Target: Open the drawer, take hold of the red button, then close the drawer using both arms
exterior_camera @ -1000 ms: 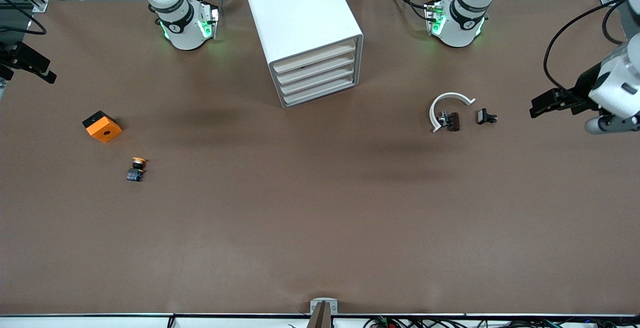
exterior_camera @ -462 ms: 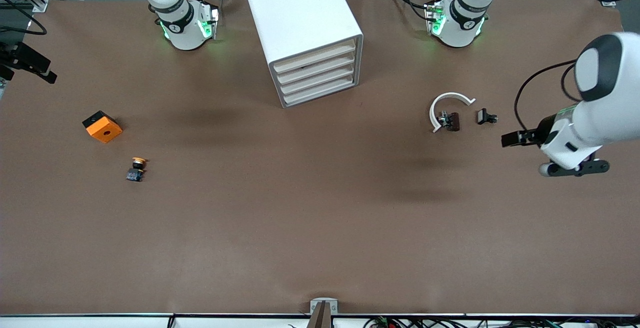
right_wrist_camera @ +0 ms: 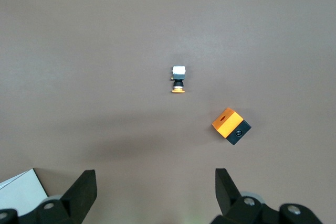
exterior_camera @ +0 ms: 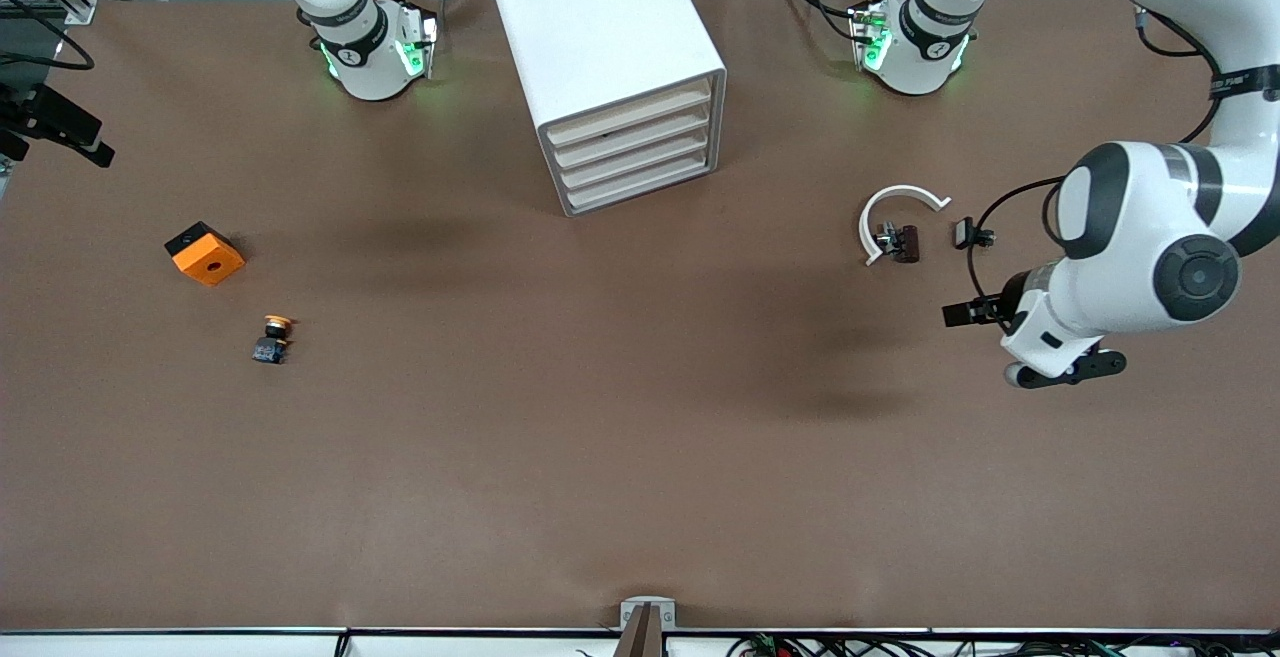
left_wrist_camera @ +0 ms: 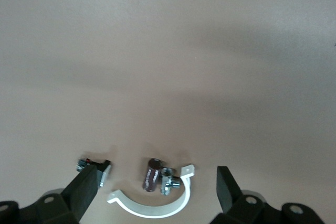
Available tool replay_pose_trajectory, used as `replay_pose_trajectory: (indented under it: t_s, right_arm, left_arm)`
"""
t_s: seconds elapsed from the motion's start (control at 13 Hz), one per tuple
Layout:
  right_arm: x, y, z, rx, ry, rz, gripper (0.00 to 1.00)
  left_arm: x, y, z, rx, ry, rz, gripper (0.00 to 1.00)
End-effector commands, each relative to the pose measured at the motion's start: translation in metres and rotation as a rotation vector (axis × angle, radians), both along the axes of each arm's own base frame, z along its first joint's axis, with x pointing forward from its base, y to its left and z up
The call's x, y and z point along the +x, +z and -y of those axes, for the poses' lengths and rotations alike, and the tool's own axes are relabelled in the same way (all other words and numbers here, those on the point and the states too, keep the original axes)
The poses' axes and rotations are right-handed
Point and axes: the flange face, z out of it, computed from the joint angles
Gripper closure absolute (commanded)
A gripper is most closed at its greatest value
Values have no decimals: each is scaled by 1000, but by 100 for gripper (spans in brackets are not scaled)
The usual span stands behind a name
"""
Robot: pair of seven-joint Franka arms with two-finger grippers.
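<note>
We should first bring one finger to a drawer front of the white cabinet (exterior_camera: 610,67) and pull straight along its slant. All drawers are closed, and we do not see the red button; we suppose it is inside. The left gripper (left_wrist_camera: 156,183), jaws wide and empty, hangs low toward the left arm's end from the cabinet, wrist bent down. The right gripper (right_wrist_camera: 156,187) waits high, also wide.

Brown table (exterior_camera: 640,437): drawer cabinet (exterior_camera: 605,67), small parts.
</note>
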Motion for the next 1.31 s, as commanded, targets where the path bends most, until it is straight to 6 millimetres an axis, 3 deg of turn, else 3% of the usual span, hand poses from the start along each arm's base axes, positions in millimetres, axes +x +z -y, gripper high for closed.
replay_pose_trajectory:
  t_s: [0.0, 0.54, 0.69, 1.0, 1.23]
  right_arm:
    - [-7, 2, 1, 12, -7, 5, 0]
    - [-7, 2, 1, 14, -20, 3, 0]
    - [-7, 2, 0, 26, -21, 3, 0]
    - [-7, 2, 0, 28, -21, 5, 0]
    - [-7, 1, -1, 26, -16, 2, 0]
  left_arm:
    - [-2, -3, 28, 56, 85, 8, 0]
    - [-14, -36, 101, 168, 464, -40, 0]
    - [-16, -45, 125, 184, 643, -92, 0]
    - [-29, -65, 165, 231, 837, -275, 0]
    - [-38, -87, 177, 275, 985, -511, 0]
